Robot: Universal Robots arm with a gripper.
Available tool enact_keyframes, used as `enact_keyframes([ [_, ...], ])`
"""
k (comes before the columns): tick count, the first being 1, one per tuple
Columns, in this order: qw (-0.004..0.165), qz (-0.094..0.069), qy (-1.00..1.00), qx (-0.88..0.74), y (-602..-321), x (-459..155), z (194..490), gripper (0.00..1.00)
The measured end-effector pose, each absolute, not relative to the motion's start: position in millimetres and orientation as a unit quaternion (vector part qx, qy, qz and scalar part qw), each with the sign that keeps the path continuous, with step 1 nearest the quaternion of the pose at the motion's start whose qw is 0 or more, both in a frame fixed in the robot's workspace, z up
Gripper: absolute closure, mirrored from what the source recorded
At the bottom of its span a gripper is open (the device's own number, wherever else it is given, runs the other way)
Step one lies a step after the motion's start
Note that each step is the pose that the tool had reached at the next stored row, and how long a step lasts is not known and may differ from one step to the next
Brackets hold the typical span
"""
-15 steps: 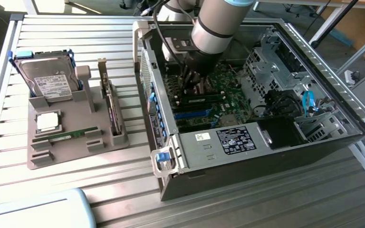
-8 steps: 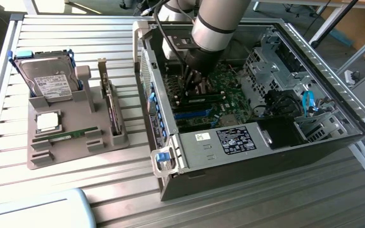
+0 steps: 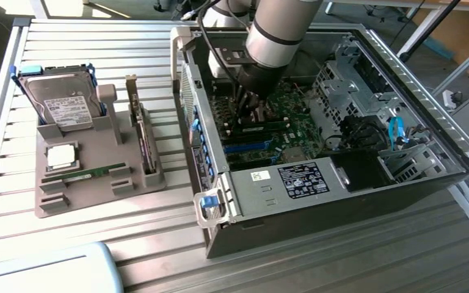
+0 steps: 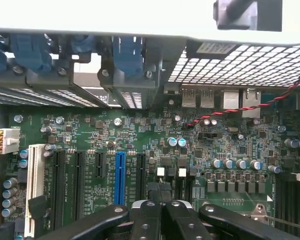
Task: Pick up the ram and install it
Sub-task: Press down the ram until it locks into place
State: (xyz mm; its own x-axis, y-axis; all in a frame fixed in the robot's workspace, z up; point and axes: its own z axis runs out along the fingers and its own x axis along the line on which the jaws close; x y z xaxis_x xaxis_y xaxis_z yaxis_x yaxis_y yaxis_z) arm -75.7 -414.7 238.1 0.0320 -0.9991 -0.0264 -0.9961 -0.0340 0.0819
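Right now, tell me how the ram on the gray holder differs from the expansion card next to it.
Size: the ram is a short, thin green stick; the expansion card is longer and taller.
Pose: the ram sits low, barely above the gray holder; the expansion card stands on edge, well above it.
Direction: the ram runs across the exterior view; the expansion card runs from near to far.
Shared: both rest in the gray holder, outside the computer case.
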Motion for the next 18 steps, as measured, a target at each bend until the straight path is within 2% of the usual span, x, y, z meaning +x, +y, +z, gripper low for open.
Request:
enact_keyframes([
  [18,0.019,-0.04,-0.695,0.718,-414.7,-75.8,230.6,0.89],
])
